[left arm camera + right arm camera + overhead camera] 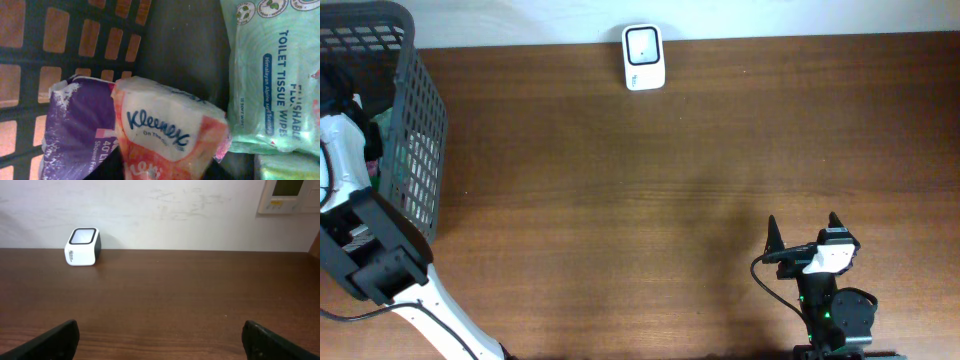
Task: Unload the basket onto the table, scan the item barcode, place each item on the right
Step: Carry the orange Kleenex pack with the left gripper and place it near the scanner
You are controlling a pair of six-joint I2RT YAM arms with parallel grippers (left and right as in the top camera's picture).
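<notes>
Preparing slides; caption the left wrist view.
White-and-orange Kleenex tissue pack in a dark plastic basket, between a purple pack and mint-green toilet wipes.

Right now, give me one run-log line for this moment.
left arm: reaching into basket, at Kleenex pack, grip unclear | right fingers: open, empty | barcode scanner: far table edge | scan: not done

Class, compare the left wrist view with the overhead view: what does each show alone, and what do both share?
Left wrist only: the Kleenex pack and a purple pack lying beside it. Overhead only: the white scanner at the far edge and the open right tool. Both: the dark mesh basket.
</notes>
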